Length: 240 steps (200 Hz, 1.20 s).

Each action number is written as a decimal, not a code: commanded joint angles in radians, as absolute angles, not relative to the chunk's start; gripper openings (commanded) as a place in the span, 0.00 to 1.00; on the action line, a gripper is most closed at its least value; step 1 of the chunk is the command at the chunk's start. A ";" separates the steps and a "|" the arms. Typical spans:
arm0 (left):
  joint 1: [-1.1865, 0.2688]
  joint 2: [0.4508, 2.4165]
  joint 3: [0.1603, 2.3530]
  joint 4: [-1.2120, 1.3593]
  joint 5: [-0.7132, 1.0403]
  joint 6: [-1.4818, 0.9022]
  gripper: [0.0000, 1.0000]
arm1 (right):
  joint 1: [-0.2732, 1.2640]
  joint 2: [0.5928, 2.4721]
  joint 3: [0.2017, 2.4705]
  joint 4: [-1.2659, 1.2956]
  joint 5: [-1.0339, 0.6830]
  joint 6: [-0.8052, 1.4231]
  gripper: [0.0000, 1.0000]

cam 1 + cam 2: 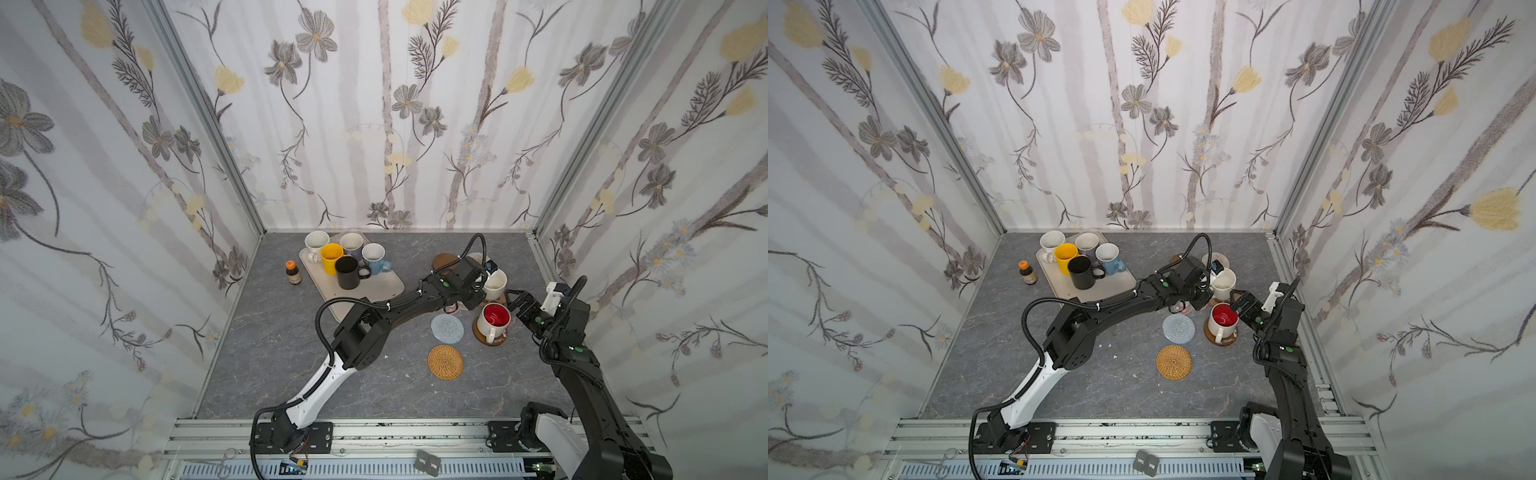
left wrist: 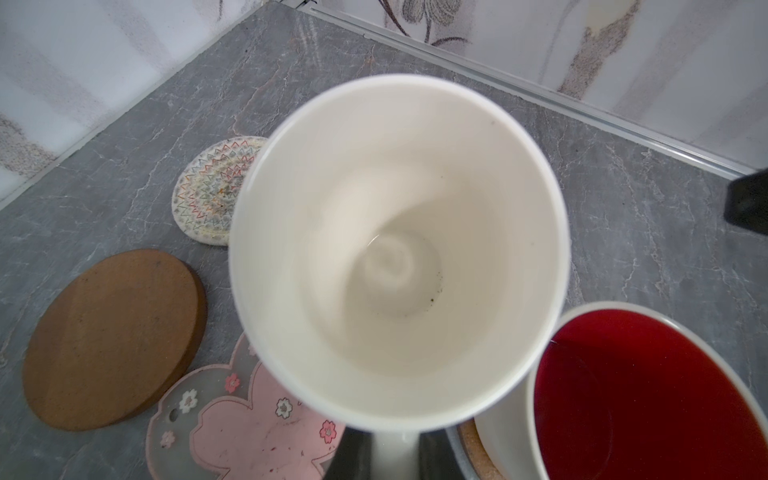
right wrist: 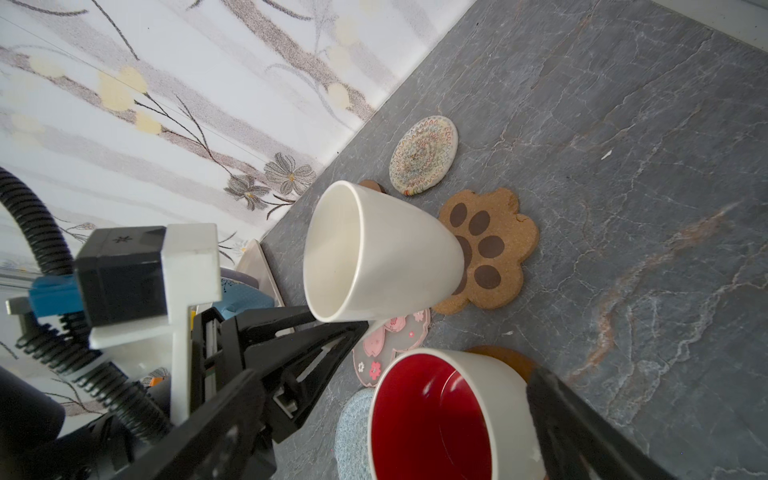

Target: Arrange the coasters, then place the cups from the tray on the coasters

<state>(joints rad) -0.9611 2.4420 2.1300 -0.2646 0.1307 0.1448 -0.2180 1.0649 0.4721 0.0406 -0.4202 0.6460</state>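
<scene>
Item: white cup (image 1: 495, 284).
Location: off the tray (image 1: 386, 286), over the brown paw coaster (image 3: 494, 249); I cannot tell if it is seated.
Hold: my left end effector (image 2: 395, 453) is clenched on its handle, which leaves the base free for setting down.
Spare: my right end effector (image 1: 520, 306) is released and empty, beside the red-lined cup (image 1: 494, 318).

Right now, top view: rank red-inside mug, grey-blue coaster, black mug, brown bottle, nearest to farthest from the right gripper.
From the right gripper:
1. red-inside mug, just beside it
2. grey-blue coaster, mid-table
3. black mug, on the tray
4. brown bottle, left of the tray
</scene>
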 commanded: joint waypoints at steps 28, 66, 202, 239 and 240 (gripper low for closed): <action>-0.971 2.494 2.196 -0.201 0.067 0.166 0.00 | -0.219 1.050 0.468 0.059 -0.418 0.638 1.00; -0.975 2.516 2.214 -0.201 0.024 0.159 0.00 | -0.219 1.049 0.463 0.067 -0.429 0.636 1.00; -0.995 2.539 2.240 -0.201 -0.015 0.160 0.11 | -0.219 1.053 0.456 0.081 -0.442 0.635 1.00; -0.997 2.542 2.244 -0.201 -0.023 0.160 0.13 | -0.219 1.051 0.454 0.084 -0.445 0.635 1.00; -0.996 2.543 2.244 -0.201 -0.023 0.160 0.13 | -0.219 1.050 0.454 0.084 -0.446 0.635 1.00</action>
